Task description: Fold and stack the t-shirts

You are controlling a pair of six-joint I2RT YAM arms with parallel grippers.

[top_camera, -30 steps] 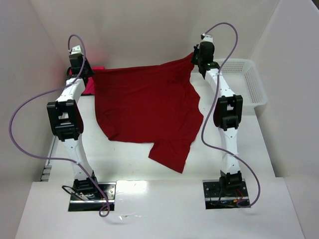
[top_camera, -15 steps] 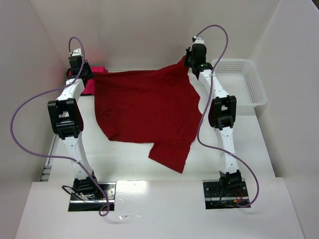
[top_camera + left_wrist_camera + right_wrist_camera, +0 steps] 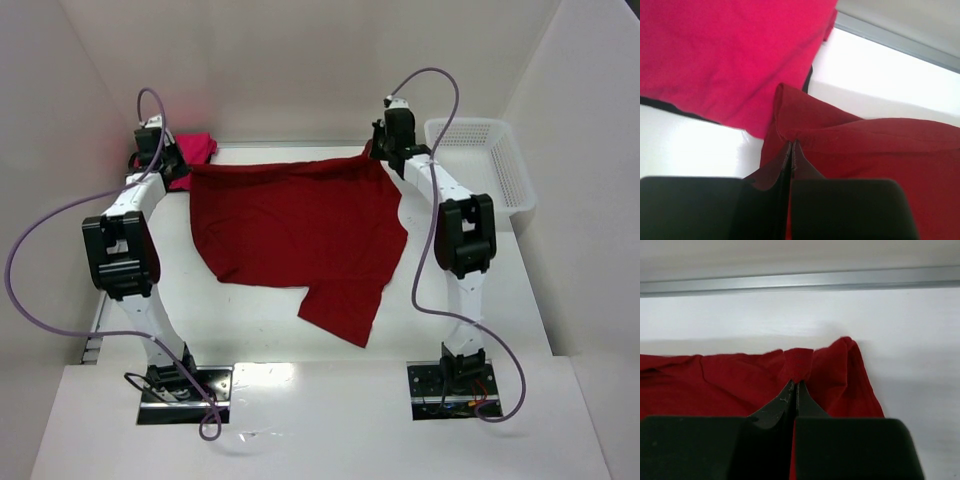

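Observation:
A dark crimson t-shirt (image 3: pixel 295 230) is spread over the white table, its far edge stretched between both arms. My left gripper (image 3: pixel 791 145) is shut on the shirt's far left corner (image 3: pixel 790 120). My right gripper (image 3: pixel 796 384) is shut on the far right corner (image 3: pixel 799 365), close to the back wall. A short sleeve (image 3: pixel 345 305) of the crimson shirt trails toward the near side. The magenta-pink t-shirt (image 3: pixel 190 155) lies bunched at the far left corner, just beyond my left gripper (image 3: pixel 158 150), and fills the upper left of the left wrist view as pink cloth (image 3: pixel 725 55).
A white plastic mesh basket (image 3: pixel 485 165) stands at the far right of the table, beside my right arm (image 3: pixel 455 225). A grey rail (image 3: pixel 800 280) runs along the foot of the back wall. The side walls close in on the left and right.
Both grippers have come down with the shirt's far edge, which now sits lower and flatter. The right gripper has also moved left and away from the back wall.

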